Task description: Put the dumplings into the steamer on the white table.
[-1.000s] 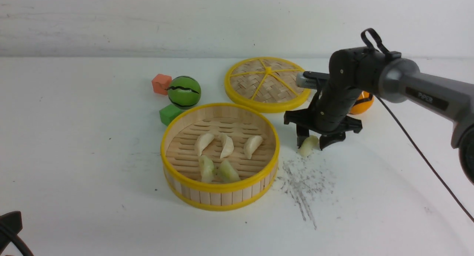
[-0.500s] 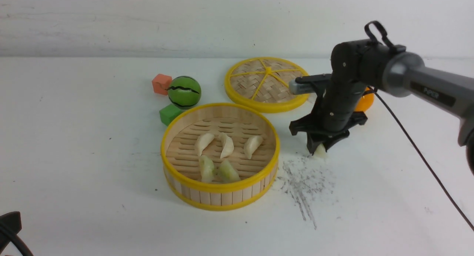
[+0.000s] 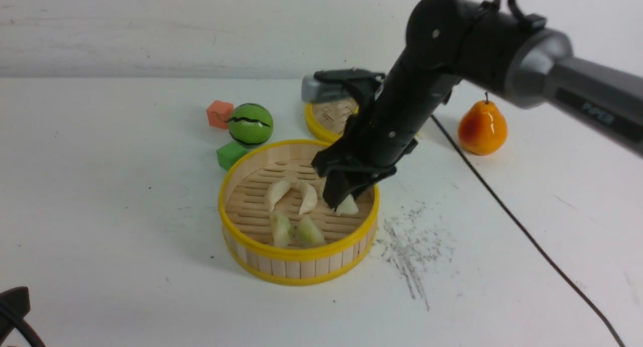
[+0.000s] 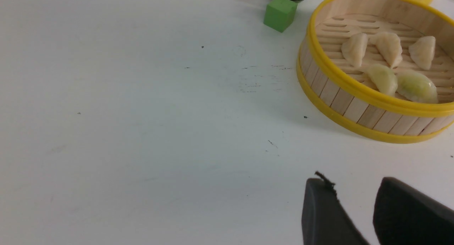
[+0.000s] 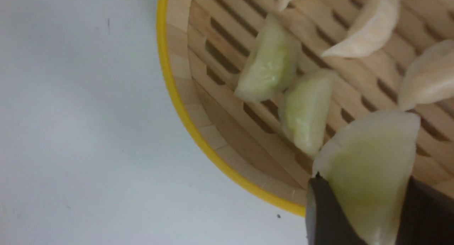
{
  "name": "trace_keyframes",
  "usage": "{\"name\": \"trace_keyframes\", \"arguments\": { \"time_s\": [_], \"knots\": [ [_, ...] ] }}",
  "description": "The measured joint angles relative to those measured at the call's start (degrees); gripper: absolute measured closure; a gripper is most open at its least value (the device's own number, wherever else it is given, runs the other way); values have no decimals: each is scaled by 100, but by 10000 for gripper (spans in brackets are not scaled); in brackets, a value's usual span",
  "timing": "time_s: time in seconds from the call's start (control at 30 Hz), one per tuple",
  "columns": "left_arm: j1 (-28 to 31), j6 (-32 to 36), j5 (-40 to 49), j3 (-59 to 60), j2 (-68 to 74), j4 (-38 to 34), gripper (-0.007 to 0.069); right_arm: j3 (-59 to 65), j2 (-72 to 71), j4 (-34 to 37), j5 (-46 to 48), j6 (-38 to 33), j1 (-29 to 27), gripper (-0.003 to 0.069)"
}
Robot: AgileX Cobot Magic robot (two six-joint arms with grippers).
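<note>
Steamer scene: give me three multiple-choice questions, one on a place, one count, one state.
1. Where is the green cube? A) on the table beside the steamer B) inside the steamer C) on the steamer's rim
2. How many dumplings lie on the steamer floor? A) three B) five C) seven
3. The right end effector is A) open and empty B) shut on a greenish dumpling C) resting on the table
Answers: 1 A, the cube sits just outside the wall; 2 B, three cream and two greenish show in the left wrist view; 3 B, it pinches the dumpling above the slats.
</note>
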Motion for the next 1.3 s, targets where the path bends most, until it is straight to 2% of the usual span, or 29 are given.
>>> {"name": "trace_keyframes", "arguments": {
  "time_s": [0.27, 0.33, 0.53, 0.63, 0.7, 0.8, 0.83, 0.87, 0.93, 0.97, 1.1, 1.23, 1.3],
  "knots": [
    [0, 0, 4, 0, 0, -17, 407, 4, 577, -105, -322, 239, 80, 418],
    [0, 0, 4, 0, 0, -23, 407, 4, 618, -137, -396, 394, 74, 382],
    [0, 0, 120, 0, 0, -113, 406, 10, 538, -235, -470, 493, 74, 179],
    [0, 0, 120, 0, 0, -123, 405, 10, 288, -372, -490, 495, 74, 137],
    [0, 0, 120, 0, 0, -123, 405, 10, 153, -481, -483, 495, 74, 137],
    [0, 0, 138, 0, 0, -123, 400, 10, -662, -1057, -217, 500, 79, 208],
    [0, 0, 138, 0, 0, -123, 400, 10, -718, -1057, -193, 500, 79, 215],
    [0, 0, 145, 0, 0, -123, 397, 10, -1206, -1424, 3, 500, 79, 281],
    [0, 0, 151, 0, 0, -123, 397, 10, -1600, -1659, 144, 500, 79, 342],
    [0, 0, 156, 0, 0, -123, 397, 97, -2225, -1924, 301, 500, 79, 434],
    [0, 0, 156, 0, 0, -123, 393, 904, -3655, -2311, 187, 650, 74, 647],
    [0, 0, 156, 0, 0, -123, 388, 2363, -4952, -2344, -664, 947, 74, 679],
    [0, 0, 160, 0, 0, -123, 387, 3554, -5797, -2344, -1705, 1069, 74, 679]
  ]
}}
